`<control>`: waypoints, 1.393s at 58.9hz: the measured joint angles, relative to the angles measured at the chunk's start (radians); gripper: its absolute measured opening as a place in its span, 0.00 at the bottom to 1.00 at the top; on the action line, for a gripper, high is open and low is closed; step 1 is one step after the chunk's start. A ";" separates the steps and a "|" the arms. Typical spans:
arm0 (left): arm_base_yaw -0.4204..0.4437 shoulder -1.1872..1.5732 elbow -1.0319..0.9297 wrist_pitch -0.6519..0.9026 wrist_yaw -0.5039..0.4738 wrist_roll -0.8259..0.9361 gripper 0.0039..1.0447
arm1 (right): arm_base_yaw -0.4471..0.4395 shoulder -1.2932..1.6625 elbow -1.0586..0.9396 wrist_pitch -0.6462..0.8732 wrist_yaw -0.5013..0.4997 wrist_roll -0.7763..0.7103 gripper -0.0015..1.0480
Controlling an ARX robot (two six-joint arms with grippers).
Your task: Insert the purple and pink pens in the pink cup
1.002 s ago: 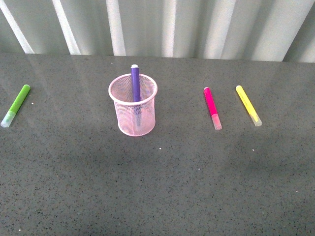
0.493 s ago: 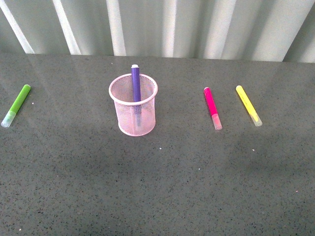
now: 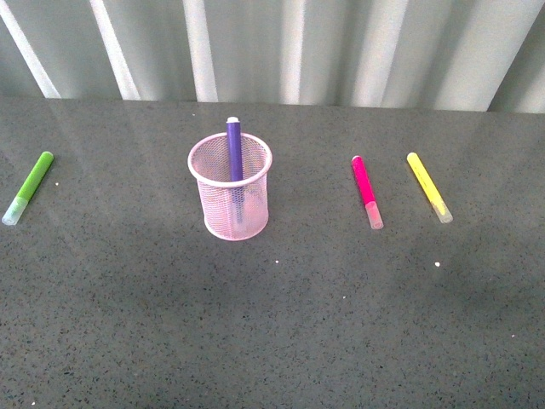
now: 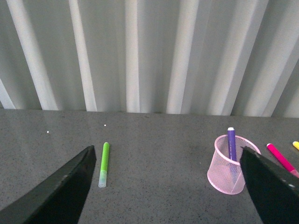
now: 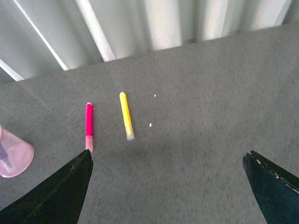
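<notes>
The pink cup [image 3: 230, 198] stands upright left of the table's middle. The purple pen [image 3: 234, 149] stands inside it, its top above the rim. The pink pen [image 3: 366, 189] lies flat on the table to the cup's right, clear cap toward me. Neither arm shows in the front view. My left gripper [image 4: 166, 161] is open and empty, above the table, with the cup [image 4: 227, 165] and purple pen [image 4: 231, 143] by one finger. My right gripper [image 5: 168, 163] is open and empty, with the pink pen [image 5: 88, 126] near one finger.
A lime-green marker [image 3: 27, 187] lies at the far left, also in the left wrist view [image 4: 103, 163]. A yellow marker [image 3: 428, 186] lies right of the pink pen, also in the right wrist view [image 5: 126, 114]. A ribbed grey wall [image 3: 341, 51] backs the dark table [image 3: 281, 324].
The front view has shifted slightly, so everything sits a few pixels lower in the picture. Nothing on the table has moved.
</notes>
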 joint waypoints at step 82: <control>0.000 0.000 0.000 0.000 0.000 0.002 0.94 | 0.404 1.584 1.101 0.066 0.192 -0.117 0.93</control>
